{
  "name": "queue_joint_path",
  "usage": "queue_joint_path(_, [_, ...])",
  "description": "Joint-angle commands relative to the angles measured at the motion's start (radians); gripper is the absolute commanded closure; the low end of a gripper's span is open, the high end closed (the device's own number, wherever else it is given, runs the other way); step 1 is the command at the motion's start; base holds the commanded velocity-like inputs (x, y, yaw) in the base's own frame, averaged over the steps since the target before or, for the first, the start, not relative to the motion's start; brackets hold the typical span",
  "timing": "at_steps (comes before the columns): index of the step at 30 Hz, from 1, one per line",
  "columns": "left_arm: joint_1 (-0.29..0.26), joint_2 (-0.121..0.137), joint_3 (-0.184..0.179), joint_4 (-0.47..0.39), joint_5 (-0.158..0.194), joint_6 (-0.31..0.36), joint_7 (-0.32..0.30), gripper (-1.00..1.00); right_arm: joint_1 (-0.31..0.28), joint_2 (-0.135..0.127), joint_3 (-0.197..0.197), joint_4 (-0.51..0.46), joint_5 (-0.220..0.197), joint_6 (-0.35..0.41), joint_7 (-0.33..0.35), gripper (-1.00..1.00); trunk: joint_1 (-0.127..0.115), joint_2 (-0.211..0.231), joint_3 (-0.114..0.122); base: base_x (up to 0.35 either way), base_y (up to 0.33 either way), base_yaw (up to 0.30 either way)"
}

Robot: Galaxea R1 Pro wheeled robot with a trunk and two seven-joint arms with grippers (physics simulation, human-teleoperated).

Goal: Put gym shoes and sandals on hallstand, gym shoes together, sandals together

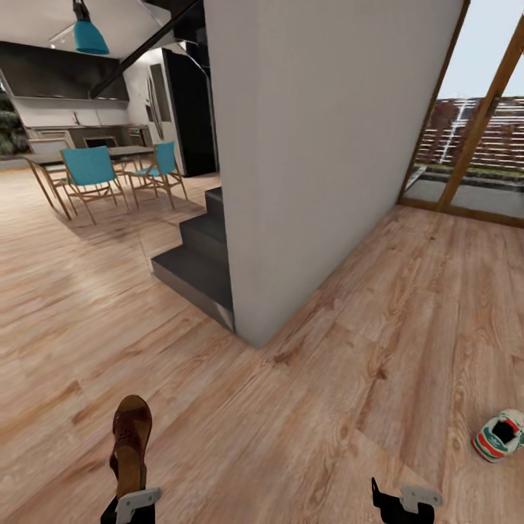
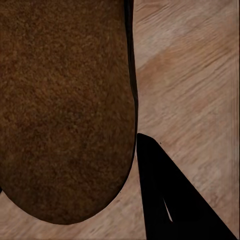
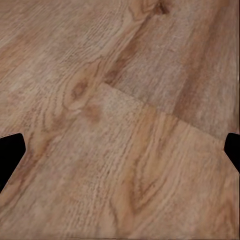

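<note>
A dark brown sandal (image 1: 129, 442) stands up off the corridor floor (image 1: 291, 422) at the lower left of the head view, with my left gripper (image 1: 135, 503) shut on its heel end. In the left wrist view its brown sole (image 2: 65, 110) sits close to the camera beside one black finger (image 2: 170, 200). One white gym shoe (image 1: 501, 435) with green stripes lies on the floor at the far right. My right gripper (image 1: 402, 503) hangs low left of that shoe, open over bare planks (image 3: 120, 150). The hallstand is out of view.
A grey wall block (image 1: 327, 145) stands straight ahead, with dark steps (image 1: 196, 262) on its left side. Farther left is a dining table with teal chairs (image 1: 91, 171). A wood-framed glass door (image 1: 473, 145) closes the right end.
</note>
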Motion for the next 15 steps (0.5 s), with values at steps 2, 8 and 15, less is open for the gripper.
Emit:
queue_joint_path(2, [0.000, 0.000, 0.001, 0.000, -0.010, -0.002, 0.007, 1.00, -0.001, 0.000, -0.001, 0.001, -0.001, -0.003, -0.001, -1.00, 0.000, 0.000, -0.001, 0.000, 0.000, -0.267])
queue_joint_path(8, [-0.001, 0.000, 0.001, 0.002, -0.010, -0.002, 0.007, 1.00, -0.001, 0.000, -0.001, 0.001, -0.001, -0.003, -0.001, -1.00, 0.000, 0.000, -0.001, 0.000, 0.000, -0.267])
queue_joint_path(15, [-0.001, 0.000, 0.001, 0.002, -0.010, -0.002, 0.007, 1.00, -0.001, 0.000, -0.001, 0.001, -0.001, -0.002, -0.001, -1.00, 0.000, 0.000, -0.001, 0.000, 0.000, -0.267])
